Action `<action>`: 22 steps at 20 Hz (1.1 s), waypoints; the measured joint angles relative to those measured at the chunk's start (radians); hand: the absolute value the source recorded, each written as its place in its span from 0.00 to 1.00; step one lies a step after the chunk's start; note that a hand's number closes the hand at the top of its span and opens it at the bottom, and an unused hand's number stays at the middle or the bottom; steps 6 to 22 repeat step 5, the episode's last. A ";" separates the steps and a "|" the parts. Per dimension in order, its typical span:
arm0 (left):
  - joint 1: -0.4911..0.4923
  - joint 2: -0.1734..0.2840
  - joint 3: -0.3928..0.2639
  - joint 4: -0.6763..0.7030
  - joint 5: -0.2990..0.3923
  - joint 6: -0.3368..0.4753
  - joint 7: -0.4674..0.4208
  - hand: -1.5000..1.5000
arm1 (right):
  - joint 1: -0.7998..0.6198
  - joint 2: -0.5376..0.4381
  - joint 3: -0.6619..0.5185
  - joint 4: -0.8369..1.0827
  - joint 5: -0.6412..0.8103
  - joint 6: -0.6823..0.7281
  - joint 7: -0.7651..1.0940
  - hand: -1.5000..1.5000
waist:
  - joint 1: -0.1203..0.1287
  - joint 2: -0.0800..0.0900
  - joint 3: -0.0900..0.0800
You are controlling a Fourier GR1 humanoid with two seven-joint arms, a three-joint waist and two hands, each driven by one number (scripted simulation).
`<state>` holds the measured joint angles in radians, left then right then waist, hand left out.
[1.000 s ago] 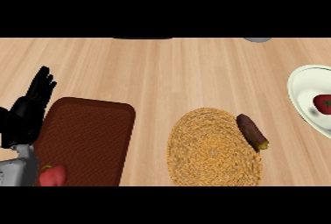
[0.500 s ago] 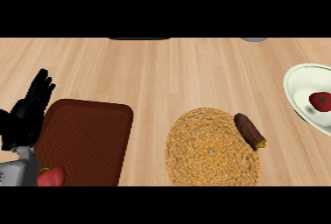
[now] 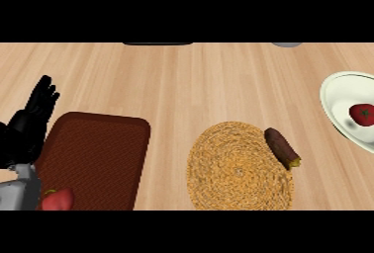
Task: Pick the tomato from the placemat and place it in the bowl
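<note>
Looking down at the wooden table, I see the tomato already sitting inside the white bowl at the right edge, so I judge the placing step done. It rests against the bowl's smooth, glossy inner slope, round and red with a small dark stem mark, where the curved wall should keep it from rolling.

My left hand shows at the left edge, black fingers straight and close together, pointing up and holding nothing; it reads as resting. My right hand shows nowhere in the view.

The round woven placemat lies near the middle, coarse and straw-coloured, coiled in rings. A dark, elongated vegetable with a yellowish tip, perhaps an eggplant, lies across its upper right rim, partly on the weave and partly on the bare wood. To the left lies a dark red rectangular mat with rounded corners and a fine-grained surface. A red fruit-like item sits at its lower left corner, beside my grey forearm; I cannot tell what it is.
</note>
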<state>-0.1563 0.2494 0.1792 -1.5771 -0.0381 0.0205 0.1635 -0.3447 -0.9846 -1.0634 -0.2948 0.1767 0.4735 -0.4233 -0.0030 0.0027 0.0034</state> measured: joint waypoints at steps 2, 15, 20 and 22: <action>-0.008 0.002 0.003 0.004 0.005 -0.005 0.003 0.50 | 0.032 -0.018 -0.009 0.017 -0.023 0.053 -0.029 0.00 | 0.001 0.000 0.000; -0.016 0.000 0.003 0.016 -0.002 -0.002 -0.002 0.50 | 0.076 -0.051 -0.024 0.038 -0.059 0.123 -0.053 0.00 | 0.002 0.000 0.000; -0.016 0.000 0.003 0.016 -0.002 -0.002 -0.002 0.50 | 0.076 -0.051 -0.024 0.038 -0.059 0.123 -0.053 0.00 | 0.002 0.000 0.000; -0.016 0.000 0.003 0.016 -0.002 -0.002 -0.002 0.50 | 0.076 -0.051 -0.024 0.038 -0.059 0.123 -0.053 0.00 | 0.002 0.000 0.000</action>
